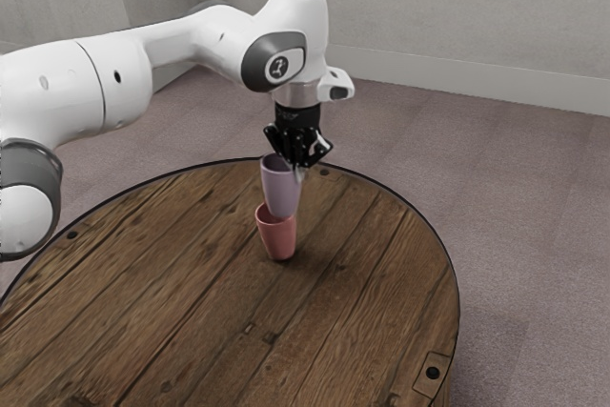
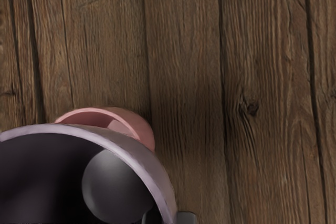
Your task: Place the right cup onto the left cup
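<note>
The gripper [image 1: 299,169], nearly closed, pinches the lilac cup [image 1: 280,192] by its rim. It looks light, stiff, perhaps slippery; the rim seems right.

Tally. Desk [image 1: 362,278]: 1. Cups: 2 (1 purple cup [image 1: 282,193] above the desk, 1 pink cup [image 1: 277,238] on the desk). Arm [image 1: 297,35]: 1, reaching over the desk. End effector [image 1: 299,169]: 1, above the desk.
</note>
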